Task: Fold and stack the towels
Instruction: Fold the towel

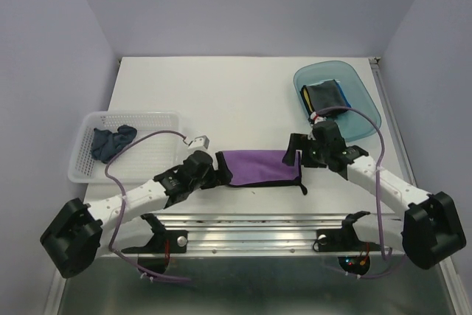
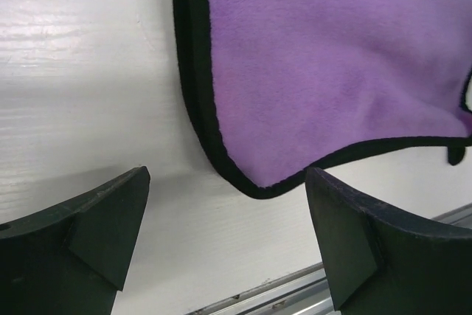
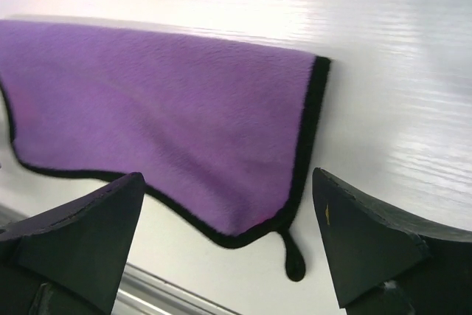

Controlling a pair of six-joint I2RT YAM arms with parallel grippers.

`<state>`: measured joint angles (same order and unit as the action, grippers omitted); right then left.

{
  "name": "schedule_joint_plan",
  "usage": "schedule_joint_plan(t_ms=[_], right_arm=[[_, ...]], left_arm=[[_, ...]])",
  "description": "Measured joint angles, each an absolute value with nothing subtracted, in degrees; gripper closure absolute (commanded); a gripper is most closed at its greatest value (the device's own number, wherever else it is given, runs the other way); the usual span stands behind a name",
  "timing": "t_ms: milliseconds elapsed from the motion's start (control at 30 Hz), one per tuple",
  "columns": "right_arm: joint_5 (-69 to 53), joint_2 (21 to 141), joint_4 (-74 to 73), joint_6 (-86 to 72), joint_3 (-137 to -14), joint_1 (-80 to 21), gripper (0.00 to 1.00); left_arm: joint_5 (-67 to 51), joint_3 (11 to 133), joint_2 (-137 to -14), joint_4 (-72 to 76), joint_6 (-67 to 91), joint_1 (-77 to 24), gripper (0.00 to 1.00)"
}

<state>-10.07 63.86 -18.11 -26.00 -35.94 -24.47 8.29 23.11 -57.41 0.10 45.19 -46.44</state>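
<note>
The purple towel [image 1: 262,166] lies flat on the surface [image 1: 221,94], near its front edge, long axis running left to right. Your left jaws and right jaws gape wide, empty, one facing each short end, equally near.

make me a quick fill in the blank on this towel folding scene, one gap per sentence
1. The towel lying on the white table between the two arms is ____ with black edging.
2. The crumpled dark navy cloth sits inside the white mesh plastic ____.
3. The folded dark towel lies in the translucent teal plastic ____.
4. The left gripper and the right gripper both have jaws ____, gripping nothing.

Missing words: purple; basket; tray; open.
</note>
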Motion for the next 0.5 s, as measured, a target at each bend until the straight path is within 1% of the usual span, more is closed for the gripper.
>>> schedule_joint_plan(t_ms=[33,67,133,200,233,267,300,367,467,500], right_arm=[[-8.6,65.3,-18.46,-26.04,-36.49,-24.47,0.0],[-6.74,67.07,-18.96,-26.22,-36.97,-24.45,0.0],[-4.56,69.01,-19.77,-26.41,-36.97,-24.45,0.01],[-2.68,70.08,-20.47,-26.61,-36.97,-24.45,0.04],[-1.34,70.74,-20.62,-26.74,-36.97,-24.45,0.07],[-0.36,71.33,-20.6,-26.87,-36.97,-24.47,0.15],[0.6,71.94,-20.58,-26.83,-36.97,-24.45,0.21],[1.98,73.38,-20.58,-27.11,-36.97,-24.47,0.31],[3.49,76.27,-20.53,-27.44,-36.97,-24.45,0.33],[3.86,77.14,-20.18,-27.51,-37.15,-24.45,0.34]], left_arm=[[8.43,23.4,-58.78,-0.08,45.41,-46.44,0.03],[8.54,23.83,-60.55,-0.19,45.58,-46.44,0.07],[8.69,24.64,-63.2,-0.21,45.91,-46.44,0.1],[8.91,25.61,-65.67,-0.05,46.04,-46.44,0.19],[9.02,26.02,-66.72,0.19,46.24,-46.44,0.23],[9.13,26.57,-68.12,0.47,46.19,-46.44,0.26],[9.15,26.94,-69.14,0.69,46.22,-46.44,0.32],[9.52,27.33,-70.74,1.06,46.22,-46.44,0.39],[9.76,27.42,-71.33,1.56,46.3,-46.44,0.47],[9.76,27.42,-71.55,1.63,46.33,-46.44,0.47]])
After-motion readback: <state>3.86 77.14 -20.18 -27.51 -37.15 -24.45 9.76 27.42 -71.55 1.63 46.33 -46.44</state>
